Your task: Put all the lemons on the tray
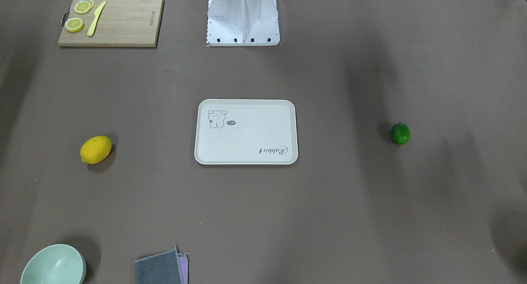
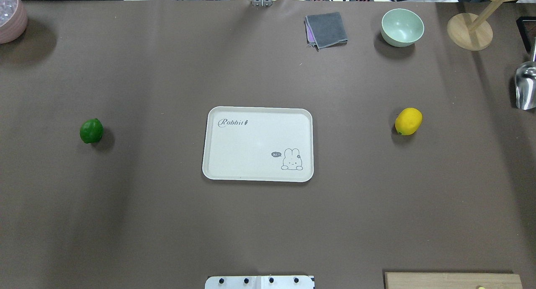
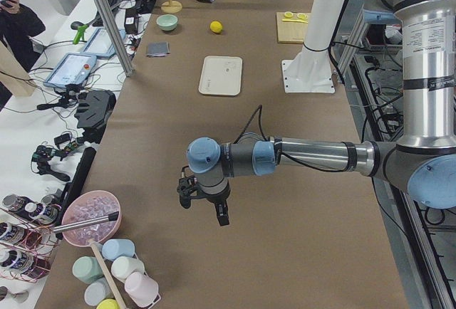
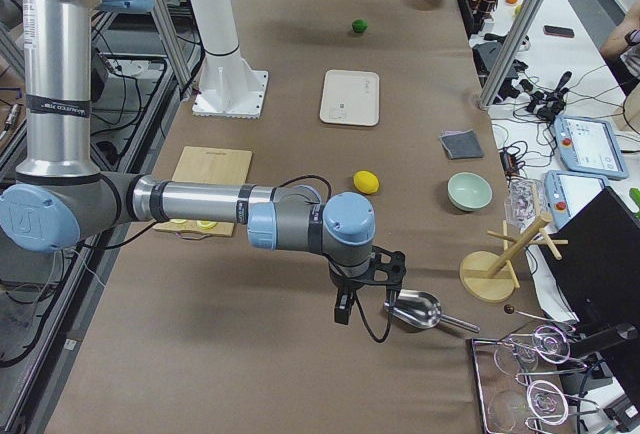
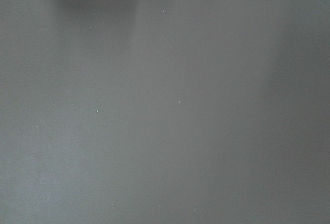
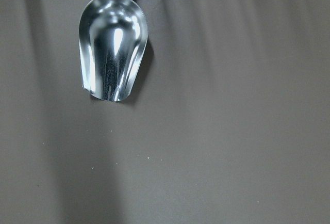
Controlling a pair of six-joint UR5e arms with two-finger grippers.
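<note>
The yellow lemon [image 2: 408, 121] or green lemon [image 2: 91, 130] could be bumped and rolled away. The left gripper [image 3: 204, 208] and right gripper [image 4: 362, 300] are wide open.

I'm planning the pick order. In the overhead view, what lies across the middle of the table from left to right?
green lemon → tray → yellow lemon → metal scoop
</note>
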